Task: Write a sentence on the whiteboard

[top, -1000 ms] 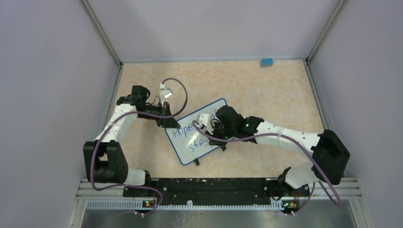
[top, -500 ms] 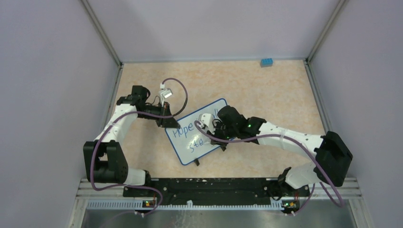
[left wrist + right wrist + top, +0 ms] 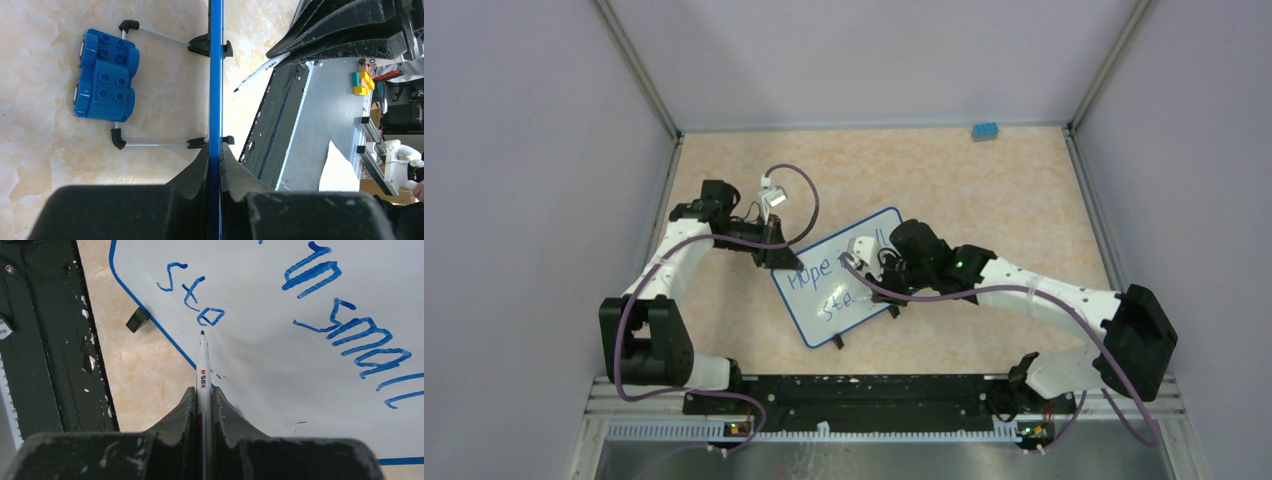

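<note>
The whiteboard (image 3: 810, 308) stands tilted in the middle of the table. My left gripper (image 3: 776, 258) is shut on its top blue rim (image 3: 215, 75) near the left corner, with the fingertips (image 3: 215, 150) pinching the edge. My right gripper (image 3: 879, 272) is shut on a white marker (image 3: 203, 365). The marker's tip sits just right of the "e" of "Ste" (image 3: 192, 297) on the lower line. The upper line shows "in small" (image 3: 345, 320) and, in the top view, "Hope" (image 3: 809, 273). The right gripper hides part of the sentence in the top view. The marker also shows in the left wrist view (image 3: 260, 72).
A blue toy brick car (image 3: 105, 75) lies behind the board between its wire stand legs (image 3: 150, 35). A small blue brick (image 3: 985, 131) lies at the back right. A black clip foot (image 3: 136, 320) sticks out at the board's lower edge. The black base rail (image 3: 854, 395) runs along the near edge.
My right gripper and its arm have shifted a little to the right along the lower line, uncovering more blue letters. The left arm and the board have not moved.
</note>
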Robot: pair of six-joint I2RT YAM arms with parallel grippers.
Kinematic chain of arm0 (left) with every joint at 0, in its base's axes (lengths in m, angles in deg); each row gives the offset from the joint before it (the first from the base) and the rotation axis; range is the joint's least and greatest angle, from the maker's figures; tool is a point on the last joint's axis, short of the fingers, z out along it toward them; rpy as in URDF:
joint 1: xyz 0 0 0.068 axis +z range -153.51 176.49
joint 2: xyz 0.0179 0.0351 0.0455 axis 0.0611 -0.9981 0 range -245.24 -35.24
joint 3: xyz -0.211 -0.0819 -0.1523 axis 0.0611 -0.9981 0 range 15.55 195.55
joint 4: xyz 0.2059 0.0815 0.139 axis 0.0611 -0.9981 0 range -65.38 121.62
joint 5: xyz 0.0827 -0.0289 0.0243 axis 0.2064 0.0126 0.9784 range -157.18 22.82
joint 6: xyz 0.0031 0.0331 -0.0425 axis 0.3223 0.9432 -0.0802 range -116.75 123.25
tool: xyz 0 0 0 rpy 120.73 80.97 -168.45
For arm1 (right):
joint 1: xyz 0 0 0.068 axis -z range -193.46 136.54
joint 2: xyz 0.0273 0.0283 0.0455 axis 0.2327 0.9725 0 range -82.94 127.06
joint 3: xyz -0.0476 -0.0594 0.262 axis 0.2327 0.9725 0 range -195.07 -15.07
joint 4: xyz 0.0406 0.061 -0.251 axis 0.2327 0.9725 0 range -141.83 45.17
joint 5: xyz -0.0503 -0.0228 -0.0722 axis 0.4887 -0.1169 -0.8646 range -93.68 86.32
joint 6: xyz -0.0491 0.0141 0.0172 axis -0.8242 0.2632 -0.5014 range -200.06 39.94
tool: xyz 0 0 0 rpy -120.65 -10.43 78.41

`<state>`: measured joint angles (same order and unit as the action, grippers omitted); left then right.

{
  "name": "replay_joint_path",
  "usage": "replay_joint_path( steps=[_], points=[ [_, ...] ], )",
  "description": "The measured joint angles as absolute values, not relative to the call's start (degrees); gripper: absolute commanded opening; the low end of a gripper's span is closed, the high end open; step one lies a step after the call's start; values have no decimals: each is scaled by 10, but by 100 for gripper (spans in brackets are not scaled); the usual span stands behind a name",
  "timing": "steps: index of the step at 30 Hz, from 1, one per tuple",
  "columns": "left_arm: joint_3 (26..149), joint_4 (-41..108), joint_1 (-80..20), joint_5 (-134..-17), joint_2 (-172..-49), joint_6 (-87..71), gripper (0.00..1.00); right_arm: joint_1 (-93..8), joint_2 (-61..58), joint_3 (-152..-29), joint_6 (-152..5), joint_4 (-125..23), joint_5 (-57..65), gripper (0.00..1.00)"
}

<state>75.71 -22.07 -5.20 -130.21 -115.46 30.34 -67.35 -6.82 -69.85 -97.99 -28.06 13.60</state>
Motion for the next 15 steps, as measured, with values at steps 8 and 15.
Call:
replay_joint_path(
  steps=[8,15],
  points=[
    [757,-221,-52,-1302,-1155,303,0,-657,-69,-699,-980,-281,136,0],
    [757,-221,-52,-1302,-1155,303,0,-657,-69,-699,-979,-283,134,0]
  ],
)
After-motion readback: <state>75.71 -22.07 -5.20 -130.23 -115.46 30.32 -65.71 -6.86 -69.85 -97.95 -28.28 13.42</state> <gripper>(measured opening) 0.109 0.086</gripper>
